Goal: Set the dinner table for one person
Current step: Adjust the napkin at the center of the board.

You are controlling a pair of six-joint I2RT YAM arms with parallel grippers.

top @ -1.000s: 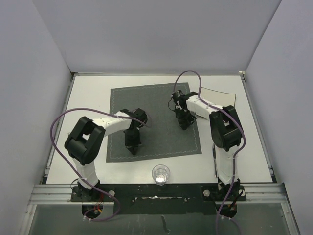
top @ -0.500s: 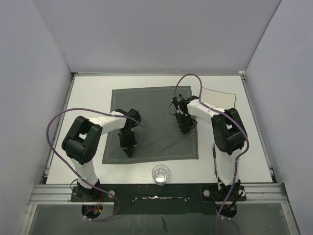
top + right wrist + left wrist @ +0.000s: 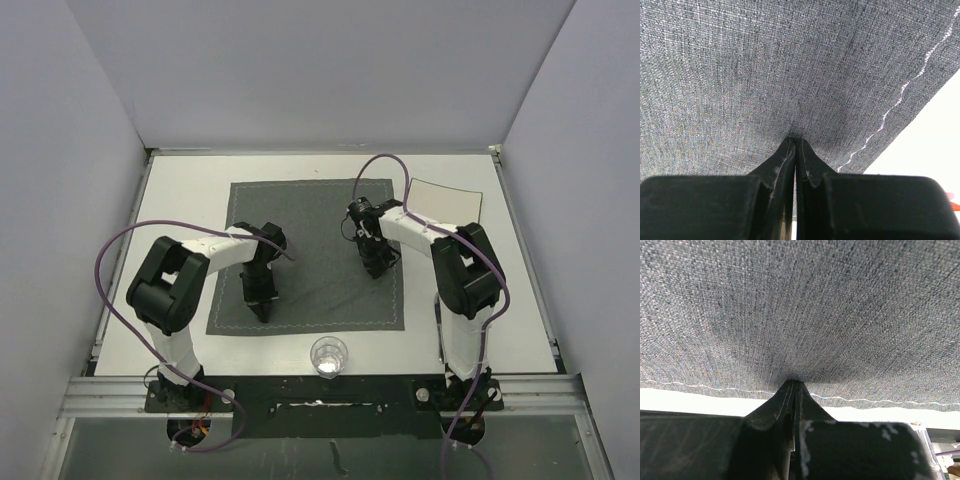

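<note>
Left gripper (image 3: 263, 308) and right gripper (image 3: 377, 269), both closed, press down on placemat (image 3: 320, 215) directly beneath them; left sits nearer front edge of desk (image 3: 180, 200).

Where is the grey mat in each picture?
Top view: the grey mat lies in the middle of the dinner table.
Left wrist: it fills the upper part, edge low across.
Right wrist: it fills most, edge at right.
Shared landmark: the white stitching along its edge.

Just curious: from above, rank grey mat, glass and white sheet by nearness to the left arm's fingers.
1. Grey mat, touched by the left fingers.
2. Glass, at the near edge.
3. White sheet, far right.
</note>
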